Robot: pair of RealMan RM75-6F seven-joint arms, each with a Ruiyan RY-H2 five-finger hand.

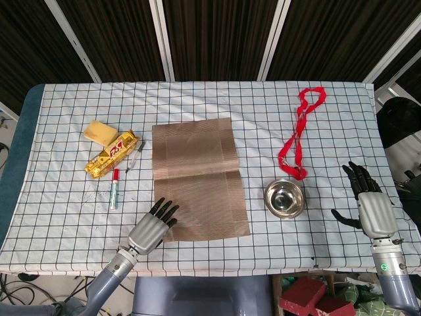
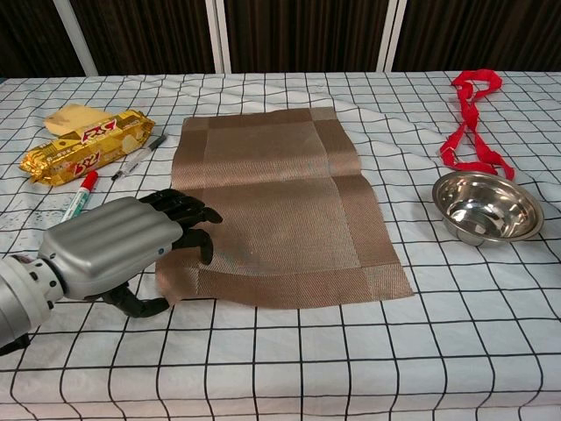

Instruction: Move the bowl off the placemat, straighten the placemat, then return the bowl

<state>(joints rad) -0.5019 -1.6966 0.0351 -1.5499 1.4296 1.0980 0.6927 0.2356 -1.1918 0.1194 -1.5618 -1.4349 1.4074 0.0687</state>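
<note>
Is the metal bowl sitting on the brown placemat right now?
No, the bowl stands on the checked tablecloth to the right of the placemat, clear of its edge.

Even, bright overhead light fell on the worktop (image 1: 263, 118); shadows were soft and short. The steel bowl (image 2: 487, 207) showed small glints. Both views were sharp, the far background dark.

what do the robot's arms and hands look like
Both hands share one design: the left hand and right hand have smooth silver-grey metallic backs with glossy black fingers. The forearms are grey cylinders; the right wrist carries a small green ring mark. Black cables show by the left forearm, but no sleeves.
</note>
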